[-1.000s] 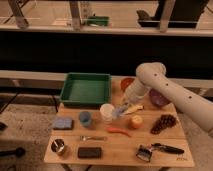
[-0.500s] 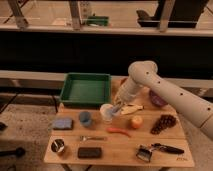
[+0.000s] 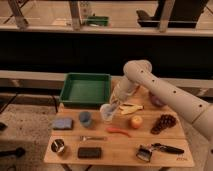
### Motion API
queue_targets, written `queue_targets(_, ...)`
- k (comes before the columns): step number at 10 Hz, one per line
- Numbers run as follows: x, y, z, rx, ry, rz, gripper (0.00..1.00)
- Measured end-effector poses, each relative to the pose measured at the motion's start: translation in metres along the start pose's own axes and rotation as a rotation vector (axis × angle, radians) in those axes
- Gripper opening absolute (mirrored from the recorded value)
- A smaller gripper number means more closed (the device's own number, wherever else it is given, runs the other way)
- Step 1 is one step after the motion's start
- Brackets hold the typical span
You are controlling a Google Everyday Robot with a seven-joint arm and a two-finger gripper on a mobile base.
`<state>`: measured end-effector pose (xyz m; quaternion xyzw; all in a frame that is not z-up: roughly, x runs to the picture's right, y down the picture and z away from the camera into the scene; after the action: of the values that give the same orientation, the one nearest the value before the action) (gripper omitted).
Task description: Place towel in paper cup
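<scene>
The white paper cup (image 3: 106, 113) stands upright near the middle of the wooden table (image 3: 165, 157). My gripper (image 3: 114, 104) hangs from the white arm just above and right of the cup's rim, close to it or touching it. I cannot make out a towel at the gripper or inside the cup. A blue folded pad that may be cloth (image 3: 62, 123) lies flat at the table's left side, apart from the gripper.
A green tray (image 3: 85, 88) sits at the back left. Around the cup are a small blue cup (image 3: 85, 118), a banana (image 3: 131, 107), an orange (image 3: 135, 121), grapes (image 3: 164, 122), a red chili (image 3: 119, 131), a fork (image 3: 93, 137), a metal cup (image 3: 58, 146), a black block (image 3: 90, 152) and a peeler (image 3: 159, 149).
My arm has moved a little left, from near the paper cup to just over it. The things on the table have not moved.
</scene>
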<state>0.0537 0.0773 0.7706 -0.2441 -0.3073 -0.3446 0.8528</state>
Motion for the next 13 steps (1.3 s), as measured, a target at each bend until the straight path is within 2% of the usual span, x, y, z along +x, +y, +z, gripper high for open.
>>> queue_targets(10, -0.005, -0.026, 0.005, 0.008, 0.016, -0.038, 0.00)
queue_targets(12, -0.006, -0.026, 0.005, 0.013, 0.016, -0.044, 0.05)
queue_targets(13, -0.007, -0.027, 0.006, 0.015, 0.012, -0.050, 0.16)
